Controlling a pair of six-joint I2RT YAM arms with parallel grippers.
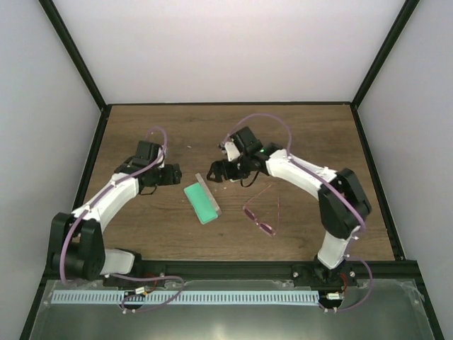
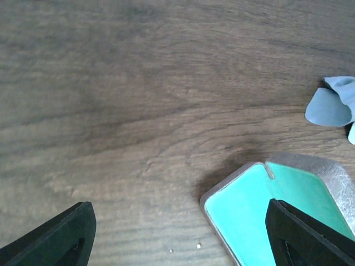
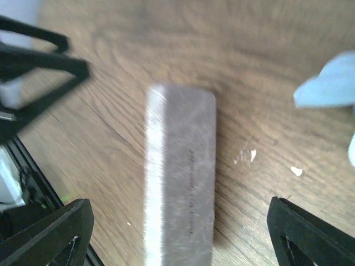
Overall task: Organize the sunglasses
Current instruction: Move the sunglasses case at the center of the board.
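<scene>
The sunglasses [image 1: 260, 217], thin wire frames with pink lenses, lie on the wooden table right of centre, apart from both grippers. They do not show in either wrist view. My left gripper [image 1: 175, 176] [image 2: 180, 246] is open just left of the open grey case [image 1: 202, 200], whose green inside [image 2: 258, 213] reaches under its right finger [image 2: 308, 235]. My right gripper [image 1: 215, 173] [image 3: 180, 241] hovers open over the case's grey lid [image 3: 180, 183], with its fingers well clear on both sides.
A small light blue cloth [image 2: 331, 105] [image 3: 327, 88] lies on the wood beyond the case. Black frame posts and white walls close in the table [image 1: 311, 134] at the left, right and back.
</scene>
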